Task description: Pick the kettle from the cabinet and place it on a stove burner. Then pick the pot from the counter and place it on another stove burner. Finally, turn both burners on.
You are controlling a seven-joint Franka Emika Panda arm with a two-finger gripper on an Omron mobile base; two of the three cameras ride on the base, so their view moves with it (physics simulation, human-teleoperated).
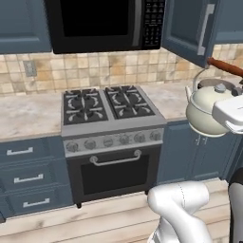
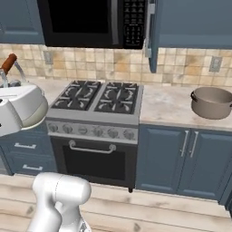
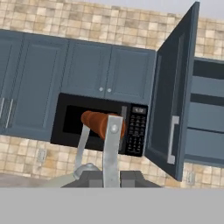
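Kettle (image 1: 205,114): cream-white body, held off the bench (image 1: 28,114), hanging in the air out past the bench's front edge and right of the stove (image 1: 111,124). It touches neither the bench nor any grate. Its wire arch handle stands upright, with the reddish-brown wooden bar (image 3: 101,123) at the top.

Gripper (image 3: 111,177): jaws fully closed at the foot of the kettle's wire handle, below the wooden bar as the hand view frames it. Kettle carried by this grip.

Cabinet (image 3: 205,118): the door (image 3: 175,100) stands wide open, bar handle on its outer face, shelves visible inside. It sits immediately right of the black microwave (image 1: 102,23).

Stove: black cooktop with four burners (image 2: 97,96), none carrying a vessel. Silver knob panel (image 2: 93,131) along the front, oven door below.

Pot (image 2: 212,102): taupe-grey, upright on the bench right of the stove, nearer the bench's front edge and well apart from the cooktop.
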